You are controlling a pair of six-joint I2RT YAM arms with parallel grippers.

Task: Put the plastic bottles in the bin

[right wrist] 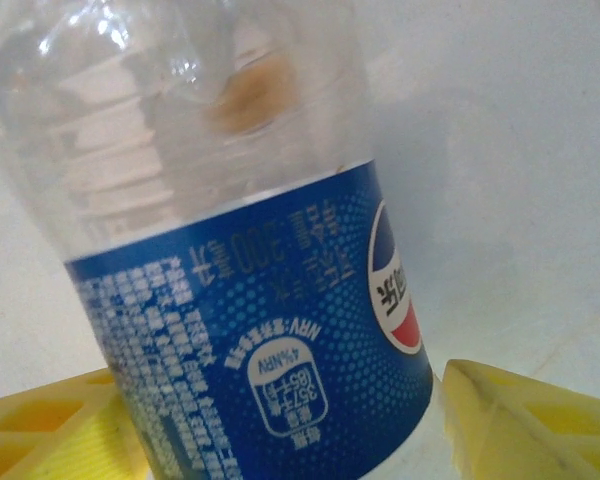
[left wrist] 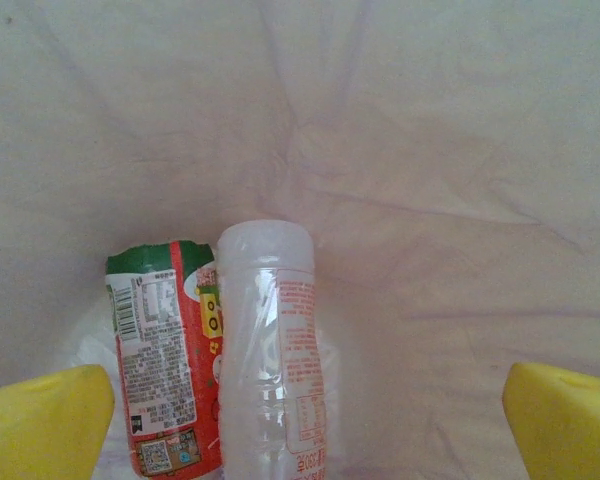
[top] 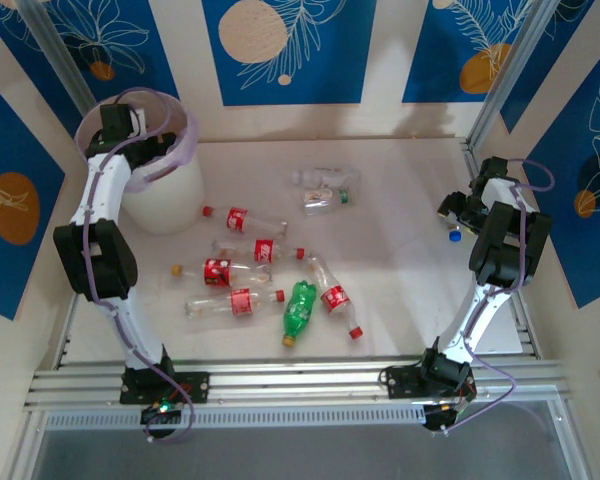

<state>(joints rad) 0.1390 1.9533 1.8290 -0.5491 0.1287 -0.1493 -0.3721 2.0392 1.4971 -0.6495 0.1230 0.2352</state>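
Left gripper (left wrist: 302, 400) hangs over the bin (top: 165, 195), fingers (left wrist: 40, 420) spread wide and empty. Two bottles lie touching on the purple liner (left wrist: 430, 150) below: a red-and-green labelled bottle (left wrist: 165, 360) and a clear bottle (left wrist: 270, 340).

Right gripper (right wrist: 280, 420) is closing on the blue-labelled bottle (right wrist: 260, 330) low on its label, at the right edge of the tabletop (top: 400, 280), well apart from the bin.

Step in hand, likely: lift this bottle and carry it across. Grip firm but not crushing, since thin plastic may buckle or slip. Lift high enough to pass the loose bottles (top: 245, 272) mid-tabletop and the bin rim.

In the way: the left arm sits over the bin mouth and should clear first. Also waiting are the green bottle (top: 299, 310) and a far pair (top: 325, 188).
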